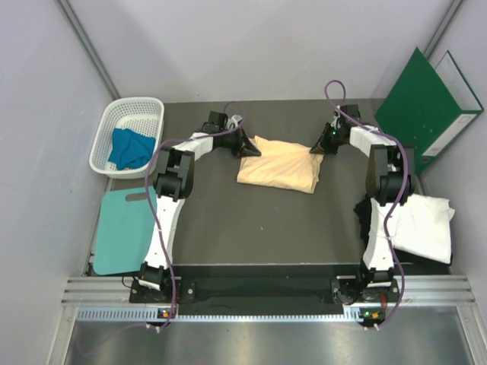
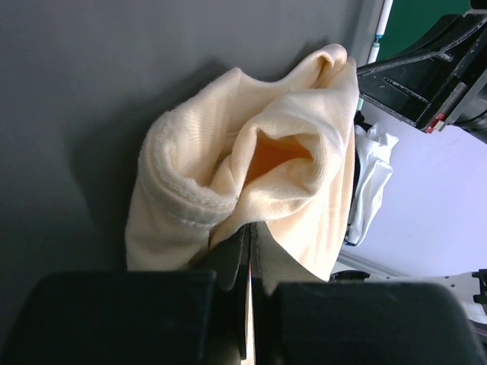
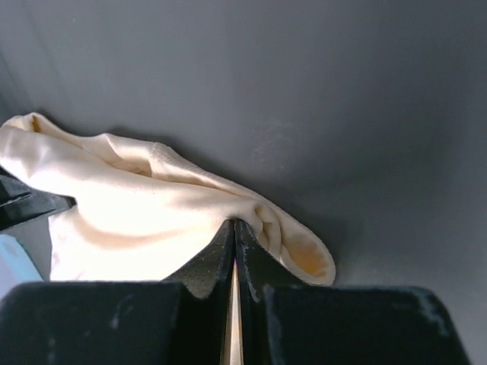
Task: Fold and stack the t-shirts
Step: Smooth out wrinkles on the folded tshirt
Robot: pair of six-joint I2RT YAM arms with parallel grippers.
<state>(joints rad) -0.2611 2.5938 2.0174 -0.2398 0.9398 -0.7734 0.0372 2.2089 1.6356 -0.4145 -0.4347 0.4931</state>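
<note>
L end effector (image 1: 253,150) & R end effector (image 1: 314,147) were both clamped on peach t-shirt (image 1: 278,169), one far corner each. Shirt lay bunched mid table (image 1: 259,228); blue t-shirt (image 1: 129,149) in white basket (image 1: 103,141).

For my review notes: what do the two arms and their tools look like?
Both the left arm and right arm have white link covers with black joints and bases. A purple cable runs along each, looping free near the wrist. The left tool and right tool are black and wedge-shaped, with two flat dark fingers. No markings are legible.
</note>
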